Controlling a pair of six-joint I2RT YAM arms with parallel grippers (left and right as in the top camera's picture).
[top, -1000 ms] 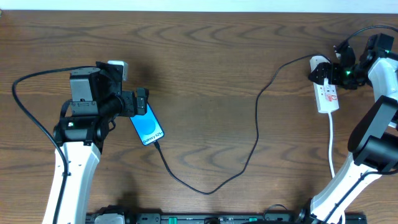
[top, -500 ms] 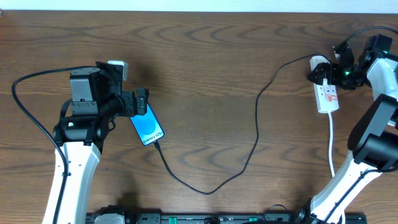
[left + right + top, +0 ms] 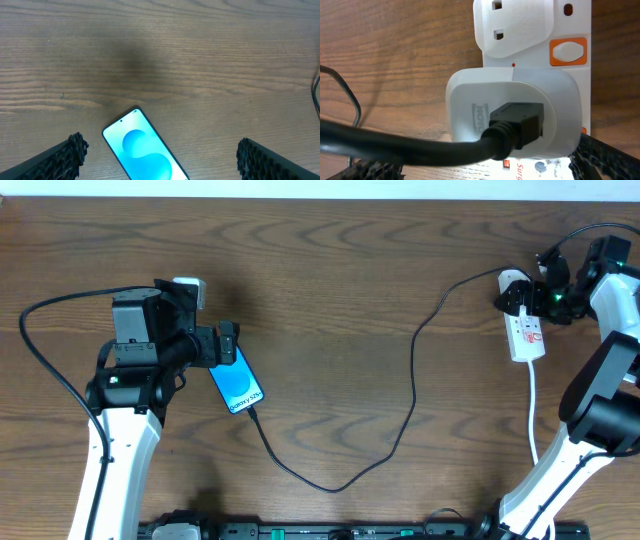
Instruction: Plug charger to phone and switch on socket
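Observation:
The phone (image 3: 238, 385) lies face up with a blue screen, and my open left gripper (image 3: 225, 345) sits at its top end. In the left wrist view the phone (image 3: 142, 150) lies between the spread fingers (image 3: 65, 157), untouched. The charger cable (image 3: 335, 488) meets the phone's lower end, loops across the table and rises to a white adapter (image 3: 515, 110) plugged in the socket (image 3: 525, 330). My right gripper (image 3: 530, 292) hovers open over that adapter. An orange switch (image 3: 568, 51) shows on the socket (image 3: 570, 20) beside the neighbouring outlet.
The socket's thick white cord (image 3: 533, 410) runs toward the table's front past the right arm's base. A black cable of the left arm (image 3: 40, 350) loops at the far left. A dark rail (image 3: 350, 532) lines the front edge.

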